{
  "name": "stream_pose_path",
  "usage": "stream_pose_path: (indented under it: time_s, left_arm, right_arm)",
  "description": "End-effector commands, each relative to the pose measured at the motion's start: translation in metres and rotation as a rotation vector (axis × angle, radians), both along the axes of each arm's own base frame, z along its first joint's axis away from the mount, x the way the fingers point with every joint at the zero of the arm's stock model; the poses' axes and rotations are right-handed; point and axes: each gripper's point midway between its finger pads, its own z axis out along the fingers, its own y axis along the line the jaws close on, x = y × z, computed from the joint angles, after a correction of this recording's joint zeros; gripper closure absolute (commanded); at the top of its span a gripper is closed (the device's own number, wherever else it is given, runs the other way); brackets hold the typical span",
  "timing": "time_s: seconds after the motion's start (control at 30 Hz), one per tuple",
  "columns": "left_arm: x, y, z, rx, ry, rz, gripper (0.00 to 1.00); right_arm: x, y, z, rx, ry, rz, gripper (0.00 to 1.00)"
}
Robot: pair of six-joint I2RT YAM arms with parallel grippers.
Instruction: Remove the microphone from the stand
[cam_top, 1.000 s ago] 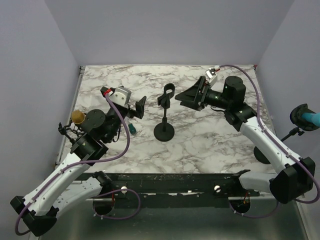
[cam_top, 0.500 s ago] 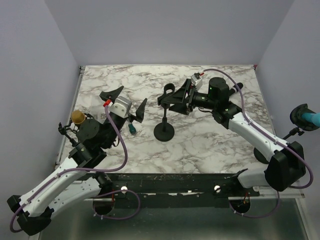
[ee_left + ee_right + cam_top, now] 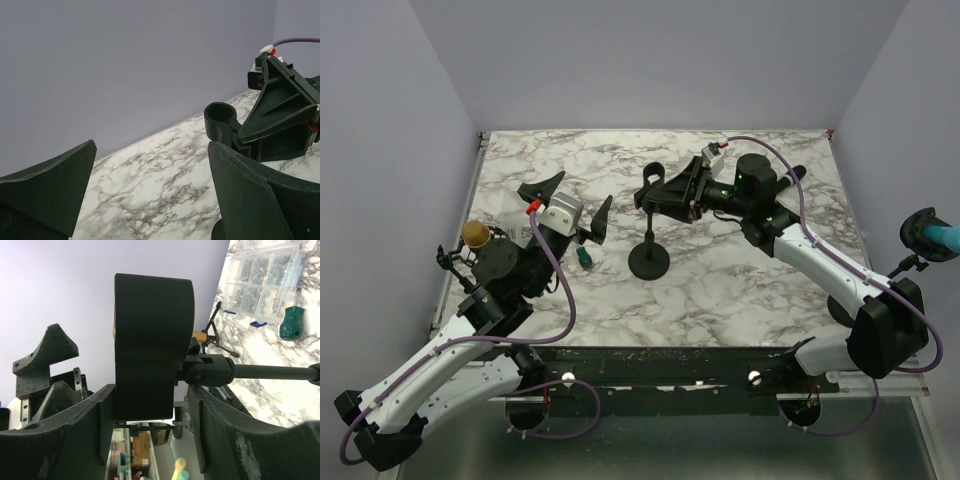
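Top view: stand upright near the centre of the worktop, round base flat.

Clip at the stand's top looked empty in all 3 views; no microphone body was seen in it. A gold-topped item on a small tripod sat at the 9 o'clock edge, partly hidden by the left arm. It was possibly the microphone, but this could not be confirmed.

Right fingers were spread and reached in from the clip's 3 o'clock side, 1 on each flank of the clip. A gap showed on 1 side, so they were judged not clamped.

Left fingers were spread wide and held nothing, raised at the stand's 9 o'clock and pointed toward the clip.

A green-handled screwdriver lay just beside the base at 9 o'clock. A clear parts box showed best in the right wrist view.

Risks from here, as judgements:
1. Nothing held the base. If the right fingers closed on the clip and pulled, the whole stand would likely lift or tip.
2. The clip sat on a swivel joint, so a squeeze off its axis could turn it rather than free anything.
3. The 2 sets of fingers faced each other near the clip, so a further advance by either risked contact.
4. If the gold-topped item was the microphone, the effort was at the wrong stand.
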Motion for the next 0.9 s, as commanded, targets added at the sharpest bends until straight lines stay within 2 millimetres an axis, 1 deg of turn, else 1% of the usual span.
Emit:
stream_pose_path:
  time_s: [0.0,0.1,0.17,0.23,0.3,0.43,0.53,0.6,0.67,0.87]
  left_arm:
    - [-0.001,0.005,0.005,-0.013,-0.020,0.021,0.04]
    - [-0.001,0.004,0.004,-0.011,-0.019,0.019,0.04]
    - [0.000,0.003,0.003,-0.009,-0.016,0.016,0.04]
    - [0.000,0.002,0.002,-0.007,-0.013,0.015,0.04]
    - [0.001,0.001,0.001,-0.004,-0.010,0.014,0.04]
    - [0.002,0.000,-0.001,0.002,-0.005,0.017,0.04]
    - [0.003,-0.001,-0.002,0.003,-0.005,0.016,0.04]
    - [0.003,-0.001,-0.002,0.004,-0.003,0.015,0.04]
    - [0.003,-0.002,-0.003,0.006,-0.002,0.015,0.04]
    - [0.004,-0.004,-0.005,0.011,0.004,0.011,0.04]
  right_arm:
    - [0.001,0.005,0.006,0.038,0.004,0.005,0.38]
    - [0.000,0.004,0.004,0.028,0.006,0.000,0.43]
    - [0.000,0.003,-0.001,0.012,0.009,-0.006,0.46]
    - [0.000,0.002,-0.009,-0.001,0.022,-0.008,0.53]
    - [0.000,0.002,-0.016,-0.010,0.035,-0.008,0.58]
    - [0.000,0.001,-0.028,-0.029,0.048,-0.016,0.62]
    - [0.000,-0.001,-0.040,-0.052,0.067,-0.030,0.64]
    - [0.000,-0.003,-0.051,-0.067,0.087,-0.045,0.64]
    - [0.001,-0.005,-0.066,-0.089,0.113,-0.063,0.64]
    - [0.000,-0.008,-0.117,-0.147,0.200,-0.076,0.65]
